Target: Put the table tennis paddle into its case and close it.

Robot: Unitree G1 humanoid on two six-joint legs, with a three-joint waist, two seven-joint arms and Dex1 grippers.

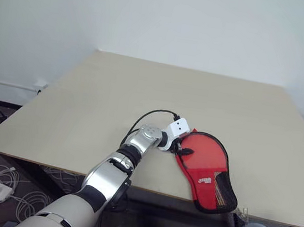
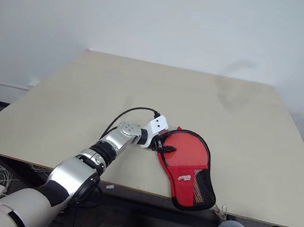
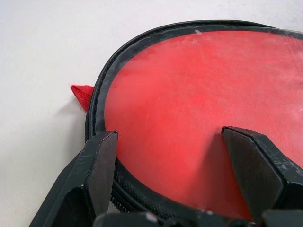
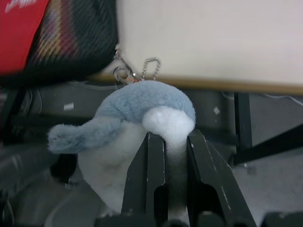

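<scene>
Low in the frame, left gripper [image 3: 168, 177] spread wide, one finger [image 3: 97, 175] off the black zip rim, the other over the red face of the case [image 1: 207, 171]. Case flat at the near edge of the table [image 1: 115, 97], right of centre, closed round whatever is inside. Lower right corner: right gripper [image 4: 168, 142] pinching a blue-and-white plush toy [image 4: 137, 113], ball-chain keyring above it.

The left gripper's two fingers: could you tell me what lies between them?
In the left wrist view, the left gripper is open and the case's red face and black zip rim lie between its fingers.
</scene>
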